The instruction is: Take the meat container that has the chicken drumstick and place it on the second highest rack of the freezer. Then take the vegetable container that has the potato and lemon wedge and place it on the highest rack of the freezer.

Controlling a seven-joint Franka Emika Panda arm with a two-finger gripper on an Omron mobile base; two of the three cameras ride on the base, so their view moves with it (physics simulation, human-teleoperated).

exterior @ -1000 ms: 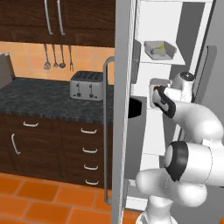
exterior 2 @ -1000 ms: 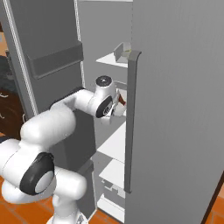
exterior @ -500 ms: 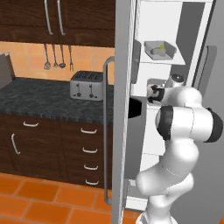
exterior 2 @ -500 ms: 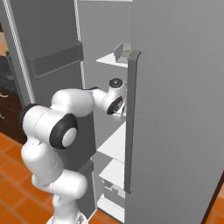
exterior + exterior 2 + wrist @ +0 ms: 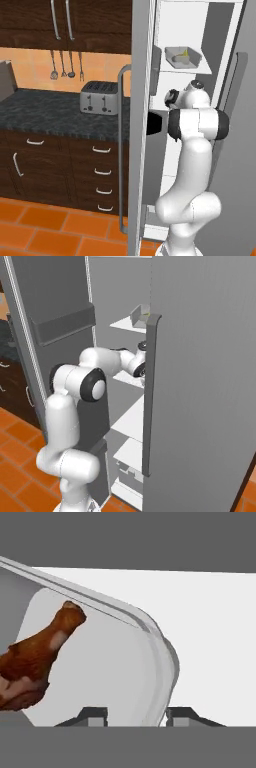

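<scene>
The tall grey freezer (image 5: 142, 125) with its white shelved interior stands open, its door edge and long vertical silver bar handle (image 5: 121, 150) running down the middle of the left base view, with the dark speckled kitchen counter (image 5: 45, 112) at nine o'clock of it carrying a silver four-slot toaster (image 5: 100, 97). The white Franka arm (image 5: 192, 170) rises from five o'clock in that view and bends up into the cabinet, its wrist at the level of the flat white second highest rack (image 5: 131, 378). On the topmost white shelf (image 5: 182, 70), at twelve o'clock of the wrist, sits the shallow light-grey vegetable container (image 5: 182, 56) holding an olive-brown potato (image 5: 177, 59) and a bright yellow lemon wedge (image 5: 185, 51). In the hand view the shallow light-grey meat container (image 5: 115, 662) lies on that white rack, its rounded corner rim curving from ten o'clock down to six o'clock, and the brown chicken drumstick (image 5: 37, 654) rests inside at nine o'clock. The two-finger gripper (image 5: 135, 717) is at six o'clock of the hand view, its dark fingertips (image 5: 92, 716) standing spread on either side of the tray's rim, one inside the wall and one outside; whether they touch it I cannot tell.
</scene>
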